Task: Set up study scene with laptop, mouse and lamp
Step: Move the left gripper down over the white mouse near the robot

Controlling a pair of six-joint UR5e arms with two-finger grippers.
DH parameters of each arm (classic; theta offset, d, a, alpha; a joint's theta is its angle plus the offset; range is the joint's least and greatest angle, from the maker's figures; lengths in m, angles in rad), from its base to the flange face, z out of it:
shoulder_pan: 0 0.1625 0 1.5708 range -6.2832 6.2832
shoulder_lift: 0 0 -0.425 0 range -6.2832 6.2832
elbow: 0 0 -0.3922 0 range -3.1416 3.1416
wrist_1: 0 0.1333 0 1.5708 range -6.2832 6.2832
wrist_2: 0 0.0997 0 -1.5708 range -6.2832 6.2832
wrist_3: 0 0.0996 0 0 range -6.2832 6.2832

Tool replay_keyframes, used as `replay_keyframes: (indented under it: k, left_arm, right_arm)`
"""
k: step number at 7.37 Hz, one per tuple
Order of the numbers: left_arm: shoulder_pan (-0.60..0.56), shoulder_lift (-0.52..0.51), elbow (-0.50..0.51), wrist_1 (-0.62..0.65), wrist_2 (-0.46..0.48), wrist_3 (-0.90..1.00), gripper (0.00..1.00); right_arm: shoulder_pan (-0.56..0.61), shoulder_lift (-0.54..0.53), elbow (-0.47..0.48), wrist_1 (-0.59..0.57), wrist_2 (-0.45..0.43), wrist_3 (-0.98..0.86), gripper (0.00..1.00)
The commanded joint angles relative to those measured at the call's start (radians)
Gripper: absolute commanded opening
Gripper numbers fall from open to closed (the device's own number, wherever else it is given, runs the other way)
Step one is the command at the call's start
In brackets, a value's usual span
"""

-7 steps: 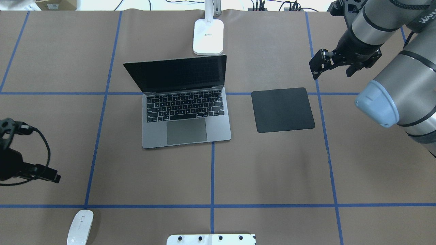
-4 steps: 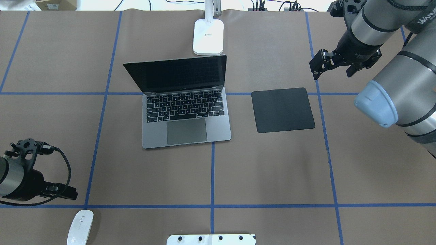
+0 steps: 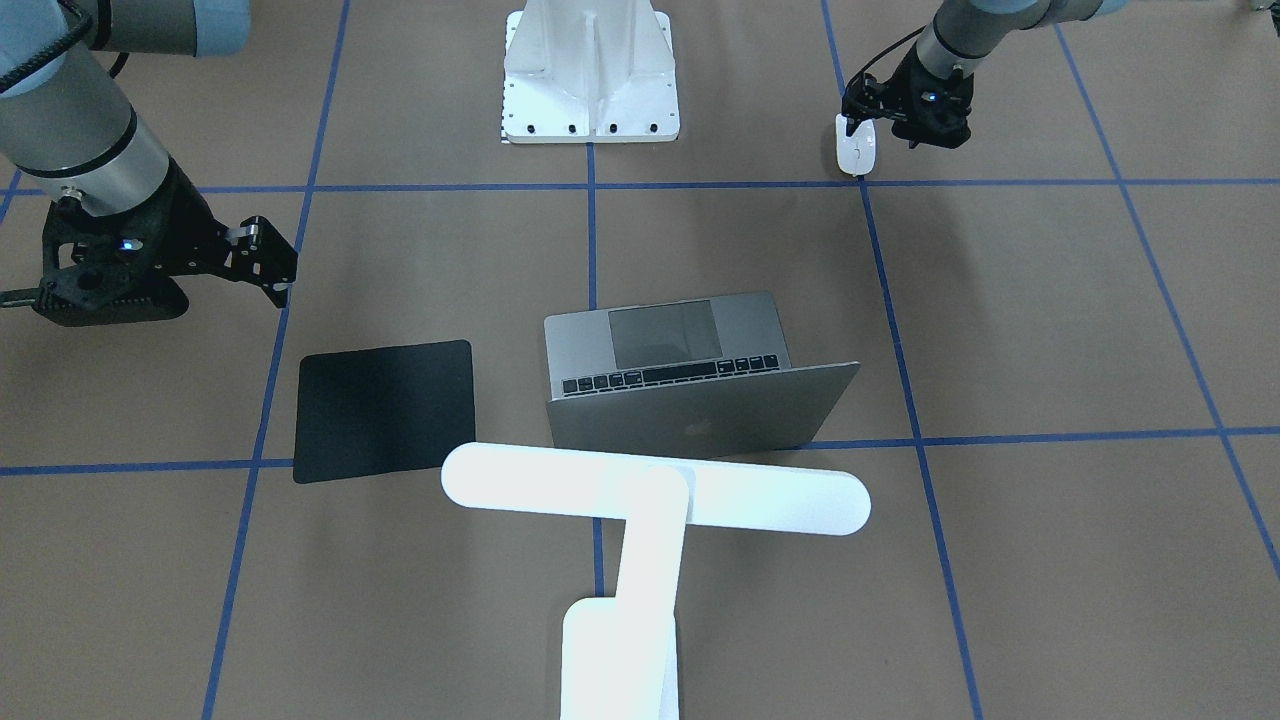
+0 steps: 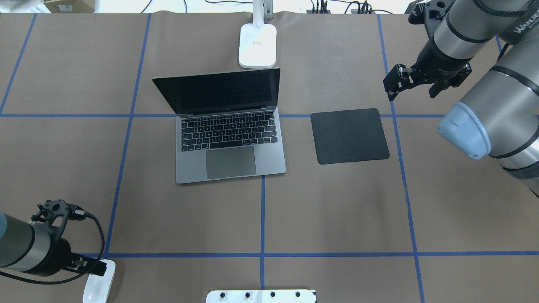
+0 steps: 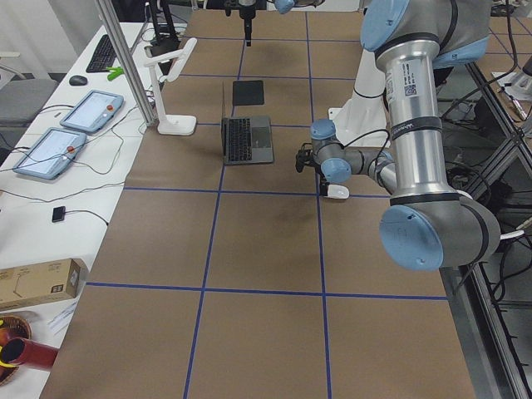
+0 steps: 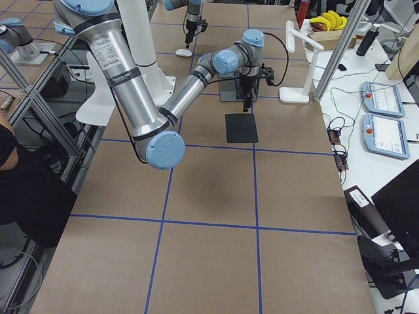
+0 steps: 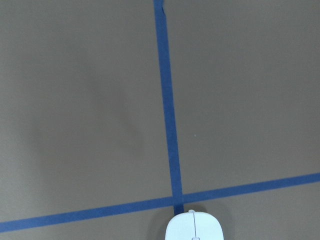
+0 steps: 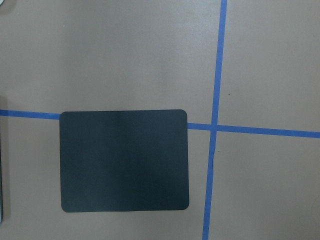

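Left end effector (image 4: 90, 267): sat low over the mouse (image 4: 99, 285) at the surface's (image 4: 337, 210) near-left corner. Overhead it hid part of the mouse. Open.
Left wrist view: caught only the mouse's tip, touching a tape (image 7: 170, 125) crossing.
Right end effector (image 4: 412, 90): fingers spread, holding nothing, hung off the mat's (image 4: 349, 135) far right corner.
Right wrist view: showed the whole mat.
Laptop (image 4: 230, 145): open at centre, screen dark, just left of the mat.
Lamp (image 3: 655, 490): stood behind the laptop. Overhead showed the base only; the front view showed the T-head.
Pedestal (image 3: 590, 70): cut off at the top in the front view, only an edge overhead.
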Motion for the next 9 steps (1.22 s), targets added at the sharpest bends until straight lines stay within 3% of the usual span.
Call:
replay_keyframes:
  k: [1,4,9]
  left_arm:
    - [0.04,-0.011,0.007,0.004,0.004,-0.003,1.0]
    - [0.07,-0.062,0.072,0.006,0.002,-0.003,1.0]
    - [0.075,-0.056,0.073,0.023,0.001,-0.003,0.93]
  right_arm:
    - [-0.001,-0.002,-0.005,0.0,0.0,0.0,1.0]
    - [-0.001,-0.002,-0.006,0.0,0.0,0.0,1.0]
    - [-0.002,-0.002,-0.003,0.0,-0.002,0.0,1.0]
